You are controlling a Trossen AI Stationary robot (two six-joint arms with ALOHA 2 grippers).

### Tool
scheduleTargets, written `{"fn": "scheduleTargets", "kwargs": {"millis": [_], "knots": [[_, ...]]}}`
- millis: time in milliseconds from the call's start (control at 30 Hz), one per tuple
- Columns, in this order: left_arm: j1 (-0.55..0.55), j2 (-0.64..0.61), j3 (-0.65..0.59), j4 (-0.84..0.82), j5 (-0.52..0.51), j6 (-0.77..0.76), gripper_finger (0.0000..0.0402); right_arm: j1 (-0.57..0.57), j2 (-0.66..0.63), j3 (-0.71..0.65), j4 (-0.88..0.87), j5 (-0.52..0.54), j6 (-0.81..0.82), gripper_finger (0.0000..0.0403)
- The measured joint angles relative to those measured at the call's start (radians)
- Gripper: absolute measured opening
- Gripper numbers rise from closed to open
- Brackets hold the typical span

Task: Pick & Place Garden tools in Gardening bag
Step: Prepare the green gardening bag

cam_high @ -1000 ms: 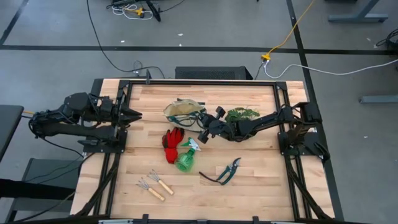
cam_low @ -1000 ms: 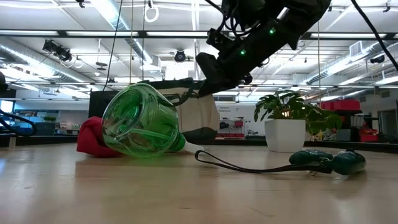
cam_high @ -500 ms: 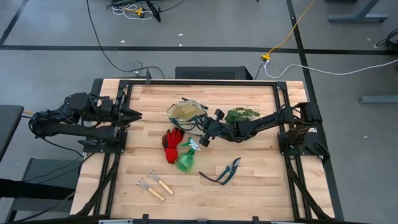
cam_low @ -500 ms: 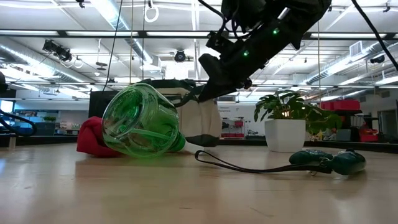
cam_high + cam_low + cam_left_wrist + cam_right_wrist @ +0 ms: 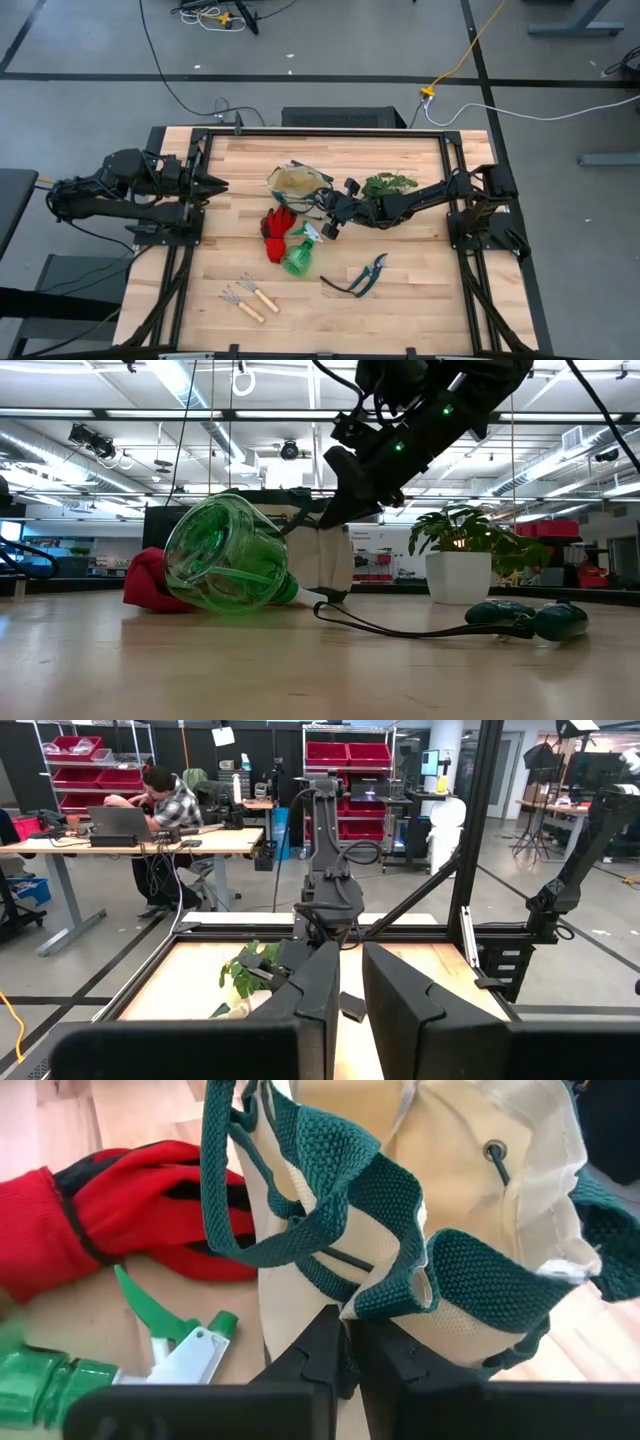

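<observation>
The cream gardening bag [image 5: 293,180] with dark green trim stands upright on the table's far middle, mouth open. My right gripper [image 5: 323,208] reaches in from the right and is shut on its near rim. Beside the bag lie the red gloves [image 5: 277,230]. The green spray bottle [image 5: 298,257] lies on its side, its white nozzle [image 5: 190,1355] toward the bag. The green-handled shears [image 5: 362,275] and two wooden-handled rakes [image 5: 250,296] lie nearer the front edge. My left gripper [image 5: 220,185] is parked, slightly open, at the table's left edge. My right gripper pinches the bag's green-trimmed rim [image 5: 395,1295] between its two fingertips, where a strap joins it. The fingers slant down from the table's right side. The folded trim hides how many layers are between them. The bag's bottom [image 5: 325,595] rests on the table and the bag stands upright.
A potted plant [image 5: 388,184] stands just right of the bag, under my right arm. The spray bottle and gloves lie close to the bag's near side. Bare wood [image 5: 420,290] lies at the front right and far left.
My right gripper has tipped downward and shifted slightly toward the table's front edge with the bag's rim. The bag, hanging just clear of the table a second ago, has come down on its bottom and its mouth has spread wider.
</observation>
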Motion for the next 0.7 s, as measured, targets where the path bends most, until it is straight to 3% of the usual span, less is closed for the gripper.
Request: {"fn": "scheduleTargets", "kwargs": {"millis": [367, 700], "knots": [[0.000, 0.000, 0.000, 0.000, 0.000, 0.000, 0.0055, 0.003, 0.000, 0.000, -0.012, 0.002, 0.033, 0.0032], [0.000, 0.000, 0.000, 0.000, 0.000, 0.000, 0.0055, 0.052, -0.002, 0.000, -0.030, 0.090, 0.033, 0.0049]]}}
